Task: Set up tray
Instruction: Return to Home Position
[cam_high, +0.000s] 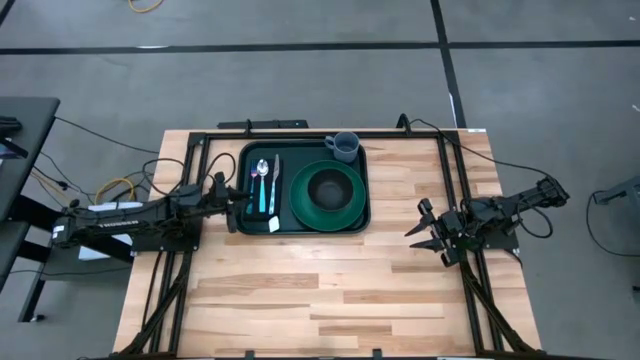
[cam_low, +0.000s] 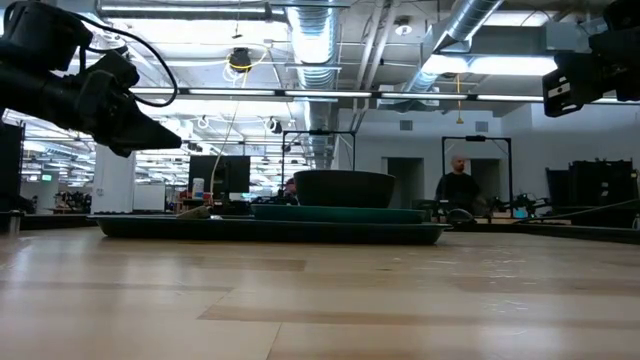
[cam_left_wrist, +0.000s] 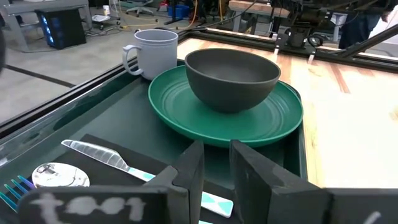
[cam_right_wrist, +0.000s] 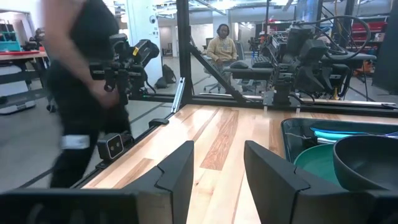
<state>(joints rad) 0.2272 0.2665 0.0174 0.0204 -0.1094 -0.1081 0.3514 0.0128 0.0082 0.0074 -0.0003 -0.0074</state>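
Observation:
The dark green tray (cam_high: 250, 156) (cam_left_wrist: 93, 118) lies flat on the far middle of the wooden table. On it a green plate (cam_high: 300, 208) (cam_left_wrist: 273, 121) carries a dark bowl (cam_high: 330, 190) (cam_left_wrist: 230, 78). A grey mug (cam_high: 343, 147) (cam_left_wrist: 154, 53) stands in the tray's far right corner. A black napkin (cam_left_wrist: 144, 158) bears a knife (cam_left_wrist: 99, 154), a spoon (cam_left_wrist: 59, 175) and a fork (cam_left_wrist: 15, 190). My left gripper (cam_high: 240, 200) (cam_left_wrist: 216, 163) hovers over the tray's left edge, narrowly open, near the fork. My right gripper (cam_high: 420, 230) (cam_right_wrist: 219, 165) is open over bare wood, right of the tray.
A black metal frame (cam_high: 190, 160) runs along the table's left, far and right sides. Bare wood (cam_high: 320, 290) stretches from the tray to the near edge. Beyond the table, a person (cam_right_wrist: 81, 81) walks past and another (cam_right_wrist: 222, 43) sits farther off.

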